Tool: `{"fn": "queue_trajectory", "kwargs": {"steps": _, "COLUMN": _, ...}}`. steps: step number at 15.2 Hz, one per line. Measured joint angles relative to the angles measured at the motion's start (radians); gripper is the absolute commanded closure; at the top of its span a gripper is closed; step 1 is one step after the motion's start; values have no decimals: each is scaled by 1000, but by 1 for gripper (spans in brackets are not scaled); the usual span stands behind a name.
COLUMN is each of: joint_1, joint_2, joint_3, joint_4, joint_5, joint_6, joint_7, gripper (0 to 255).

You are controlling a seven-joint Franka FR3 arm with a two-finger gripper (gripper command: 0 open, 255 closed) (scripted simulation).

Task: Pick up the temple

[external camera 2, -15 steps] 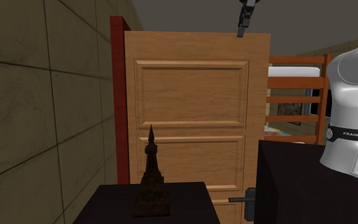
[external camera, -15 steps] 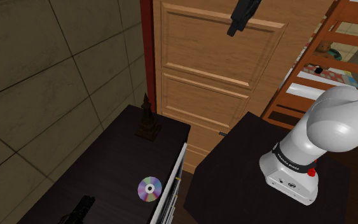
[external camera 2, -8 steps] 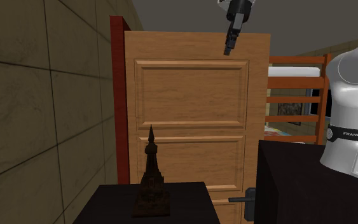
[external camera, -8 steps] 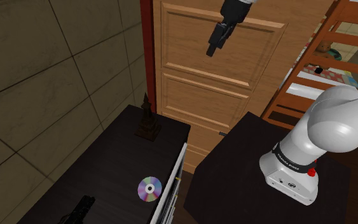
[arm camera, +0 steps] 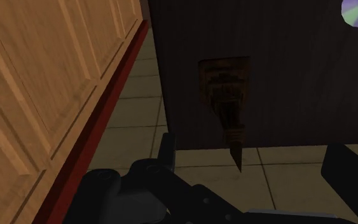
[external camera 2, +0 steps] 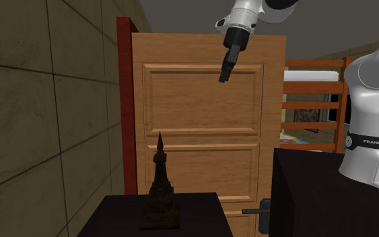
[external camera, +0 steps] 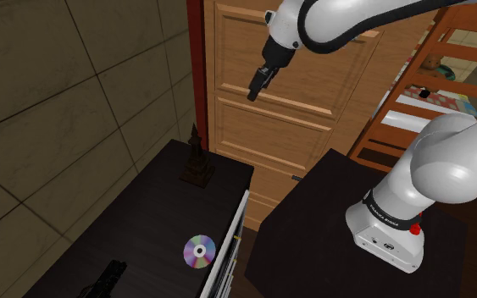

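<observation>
Your all-black two-finger gripper (external camera: 255, 87) hangs high in front of the panelled light-wood door (external camera: 313, 144). In the wrist view its fingers stand apart with nothing clasped between them, so it is open and empty. Over the last second it has dropped from the top edge of the shoulder view and swung toward that view's left, and the white arm (external camera: 355, 25) has followed it into the picture. The thing you want is a small dark brown temple (external camera: 197, 161), a model with a stepped base and a tall thin spire. It stands upright where it stood before, near the far end of the long dark bench (external camera: 135, 237), close to the door and the red door frame (external camera: 196, 68). From the wrist, the temple lies ahead of the gripper with its spire pointing back toward the gap between the fingers, which suggests the aim is already roughly right. Gripper and temple are well apart, with open air between them. A shiny rainbow-tinted disc (external camera: 199, 251) lies flat on the same bench, nearer the shoulder camera and well clear of the temple. You are in the approach, and no grasp has begun. Expect to need more descent while keeping the spire centred. Because the model is tall and slender, closing low on its body looks safer than pinching the tip, and a sideways nudge could topple it.
</observation>
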Motion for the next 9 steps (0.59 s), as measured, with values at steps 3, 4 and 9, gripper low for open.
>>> {"fn": "queue_trajectory", "kwargs": {"steps": 3, "joint_1": 7, "joint_2": 104, "joint_3": 29, "joint_4": 4, "joint_5": -6, "joint_6": 128, "joint_7": 9, "gripper": 0}}
{"fn": "queue_trajectory", "kwargs": {"steps": 4, "joint_1": 7, "joint_2": 135, "joint_3": 33, "joint_4": 5, "joint_5": -10, "joint_6": 167, "joint_7": 7, "gripper": 0}}
{"fn": "queue_trajectory", "kwargs": {"steps": 9, "joint_1": -4, "joint_2": 340, "joint_3": 80, "joint_4": 53, "joint_5": -72, "joint_6": 366, "joint_7": 48, "gripper": 0}}
